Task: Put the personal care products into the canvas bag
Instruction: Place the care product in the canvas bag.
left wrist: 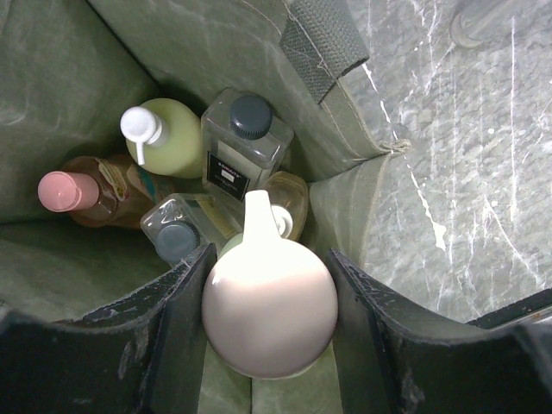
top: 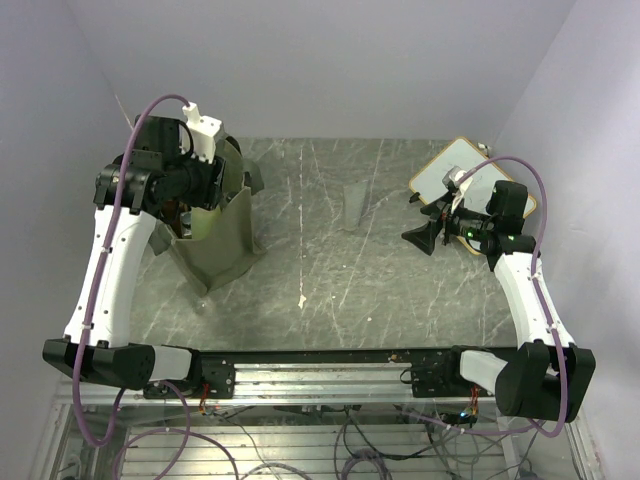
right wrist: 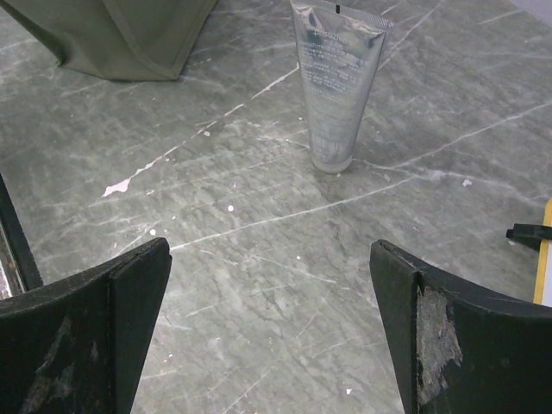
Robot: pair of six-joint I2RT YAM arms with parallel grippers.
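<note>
Looking down the left wrist view, my left gripper (left wrist: 270,259) is shut on a round cream bottle (left wrist: 269,315), held just inside the mouth of the olive canvas bag (left wrist: 216,43). Lower in the bag lie a yellow-green pump bottle (left wrist: 172,138), an orange bottle with a pink cap (left wrist: 90,191) and two clear square bottles with dark caps (left wrist: 246,142) (left wrist: 177,231). From above, the left gripper (top: 200,195) hangs over the bag (top: 225,245). A translucent grey tube (right wrist: 335,86) (top: 356,205) stands on its cap mid-table. My right gripper (right wrist: 270,276) (top: 425,235) is open and holds nothing, short of the tube.
A wood-framed whiteboard (top: 455,175) lies at the back right, just behind the right gripper. The bag's webbing handle (left wrist: 323,43) hangs over its far rim. The grey marbled table (top: 320,290) spreads between bag and tube, with white flecks on it.
</note>
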